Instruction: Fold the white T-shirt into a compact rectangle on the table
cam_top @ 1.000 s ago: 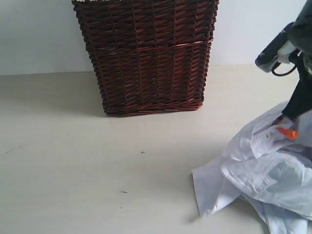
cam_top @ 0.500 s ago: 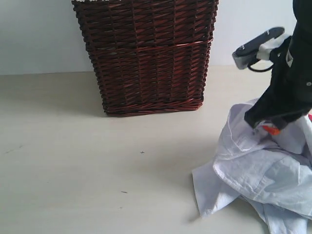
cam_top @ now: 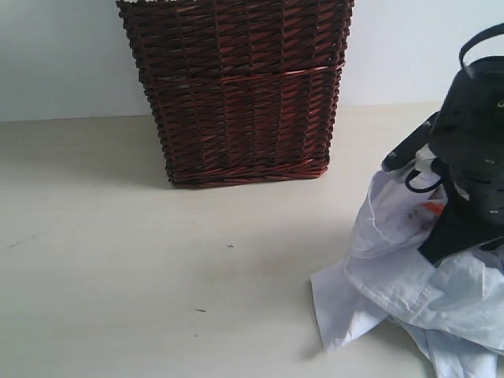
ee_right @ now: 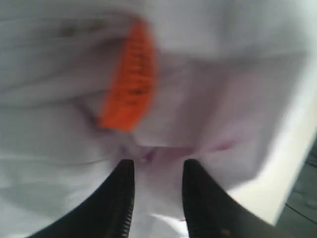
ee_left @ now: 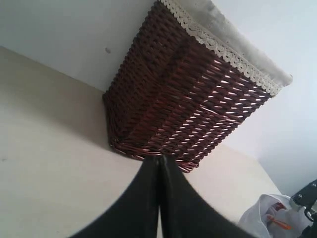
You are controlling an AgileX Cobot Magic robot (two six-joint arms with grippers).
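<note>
Right fingers: my right fingers (ee_right: pixel 124 183) stand parted with a clear gap, nothing pinched between them.
Cloth at the tips: the white T-shirt (ee_right: pixel 208 99) fills the right wrist view, so the fabric lies straight ahead of the gap and very close. I cannot tell whether the tips touch it.
Neck tag: the orange neck tag (ee_right: pixel 131 74) sits just beyond the tips, a little off the gap's line, so the collar is probably the part nearest my grasp.
Shirt's lie: in the exterior view the white T-shirt (cam_top: pixel 386 268) is a crumpled heap at the right side of the table (cam_top: pixel 118 276), running out of view. It shows no long axis yet, and I judge that it needs spreading before any fold.
Nearer arm: the right, which hangs right over the heap.
Left fingers: my left fingers (ee_left: pixel 153 178) are pressed together and empty, well apart from the shirt.
Beyond: they face the wicker basket (ee_left: pixel 183 109), which stands farther back on the table.
</note>
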